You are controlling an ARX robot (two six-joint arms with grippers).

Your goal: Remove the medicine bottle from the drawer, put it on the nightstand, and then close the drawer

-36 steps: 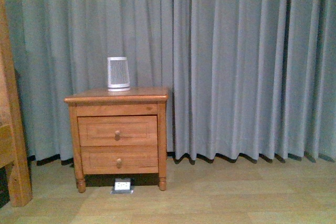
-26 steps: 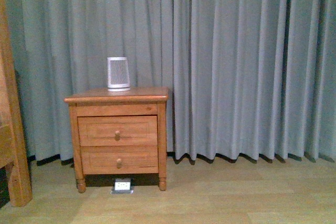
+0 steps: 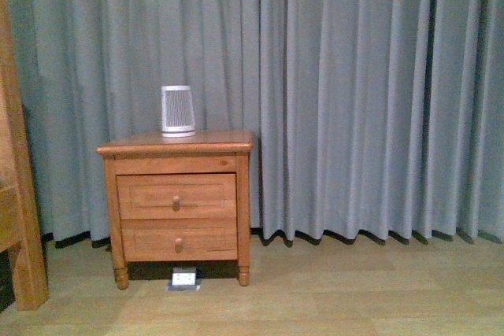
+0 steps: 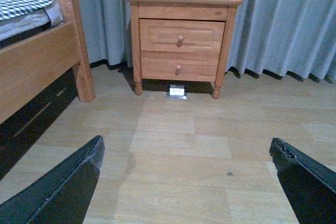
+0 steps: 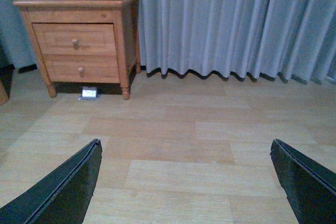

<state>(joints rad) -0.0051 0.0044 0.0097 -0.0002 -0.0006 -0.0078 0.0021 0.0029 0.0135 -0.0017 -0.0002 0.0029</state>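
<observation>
The nightstand [image 3: 213, 141] stands against the grey curtain [image 3: 354, 100], and both of its drawers are pushed fully in. The upper drawer [image 3: 150, 194] is the one that matters, and its small round knob [image 3: 176, 203] faces out into the room. The medicine bottle is nowhere to be seen. I take it to be inside that shut drawer, so I cannot say which way it lies. On the nightstand's top, toward the back, stands a white ribbed cylinder [image 3: 177, 110], and the front part of the top is bare wood.

Both hands hang low over the floor [image 3: 315, 297], well apart from the nightstand. The left hand [image 4: 185, 150] has its fingers spread wide with nothing between them, and the right hand [image 5: 185, 150] is just the same.

The nightstand sits off to the robot's left. The left wrist camera looks at the nightstand's front almost squarely, with the bed frame [image 4: 47, 61] just beside it, while the right wrist camera sees it off to one side. So I'd judge the left hand better lined up for the knob. The drawer would slide straight out from the nightstand's front, so the reach has to come in head-on at the knob's height, above the lower drawer [image 3: 150, 239].
</observation>
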